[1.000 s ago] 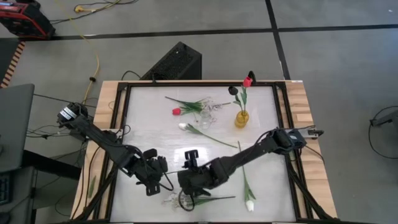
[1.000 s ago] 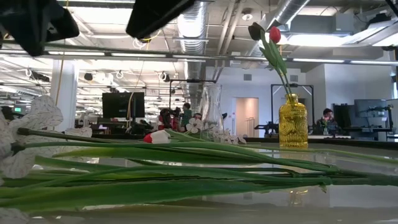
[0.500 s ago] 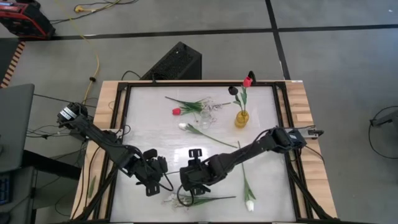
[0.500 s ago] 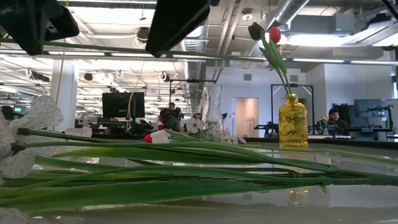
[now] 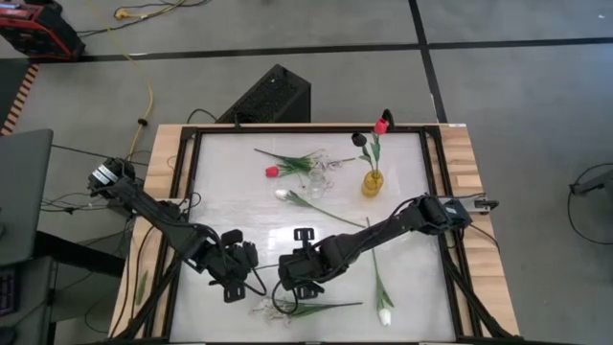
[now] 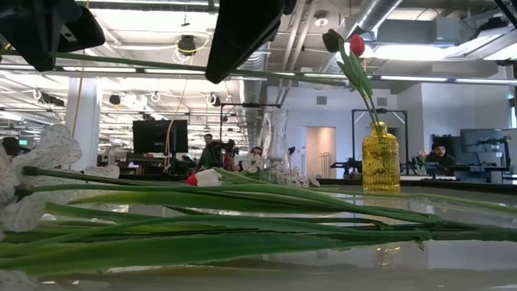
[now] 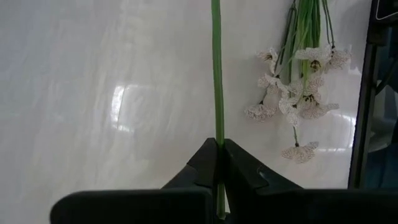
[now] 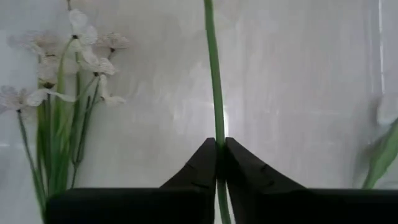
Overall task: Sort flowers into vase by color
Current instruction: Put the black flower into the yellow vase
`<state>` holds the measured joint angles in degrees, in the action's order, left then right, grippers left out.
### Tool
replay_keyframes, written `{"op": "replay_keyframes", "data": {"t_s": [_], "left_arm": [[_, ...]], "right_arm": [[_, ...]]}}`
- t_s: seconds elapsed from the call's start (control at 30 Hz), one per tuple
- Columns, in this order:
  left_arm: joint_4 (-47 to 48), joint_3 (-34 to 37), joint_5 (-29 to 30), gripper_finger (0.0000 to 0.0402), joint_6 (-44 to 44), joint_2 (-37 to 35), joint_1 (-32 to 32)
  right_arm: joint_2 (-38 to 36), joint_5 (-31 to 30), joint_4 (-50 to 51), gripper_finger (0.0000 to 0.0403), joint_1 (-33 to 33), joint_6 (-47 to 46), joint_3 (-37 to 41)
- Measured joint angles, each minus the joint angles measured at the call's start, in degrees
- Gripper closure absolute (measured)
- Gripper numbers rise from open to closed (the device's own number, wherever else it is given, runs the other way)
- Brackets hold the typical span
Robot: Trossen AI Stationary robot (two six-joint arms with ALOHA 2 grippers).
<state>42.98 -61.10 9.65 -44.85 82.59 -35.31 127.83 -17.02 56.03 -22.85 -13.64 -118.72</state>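
Observation:
Both grippers are shut on one thin green flower stem (image 6: 145, 65), held level above the table; its bloom does not show. My left gripper (image 5: 244, 271) is near the front left, my right gripper (image 5: 287, 278) just to its right. A sprig of small white blossoms (image 5: 278, 307) lies flat on the table below them. The yellow vase (image 5: 372, 182) stands at the far right with a red and a dark bloom in it. A red tulip (image 5: 271, 172) and two white tulips (image 5: 283, 195) (image 5: 384, 314) lie flat. My left gripper pinches the bare stem (image 7: 216, 134) between its two fingers, coming down from above, fingers across the stem. The stem is lifted clear of the table and runs level toward my right gripper. My right gripper pinches the same stem (image 8: 216, 132) between its two fingers, also from above and across it. The stem is clear of the table and runs on level past the fingers.
A clear glass vase (image 6: 275, 145) stands near the far middle, beside the red tulip's leaves. A long white-tulip stem (image 5: 375, 268) crosses the right half of the table. The black frame rails (image 5: 436, 192) border the white top.
My right gripper has moved a little toward the far edge and down, onto the stem that my left gripper holds. The flowers on the table lie as before.

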Motion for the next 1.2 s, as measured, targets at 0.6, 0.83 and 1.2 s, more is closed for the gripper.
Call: {"op": "replay_keyframes", "data": {"t_s": [0.6,0.83,1.2], "left_arm": [[-0.4,0.0,3.0,0.0298,3.7,0.0,-1.1],[-1.5,0.0,6.8,0.0258,7.2,0.0,-1.4],[-4.3,0.2,27.0,0.0248,18.3,-4.7,-1.9]], "right_arm": [[0.0,-0.6,-2.3,0.0381,-2.2,3.0,4.6],[0.1,-0.7,-9.4,0.0381,-3.4,2.8,12.0],[-13.0,-1.3,-19.9,0.0381,-7.7,1.7,29.3]]}}
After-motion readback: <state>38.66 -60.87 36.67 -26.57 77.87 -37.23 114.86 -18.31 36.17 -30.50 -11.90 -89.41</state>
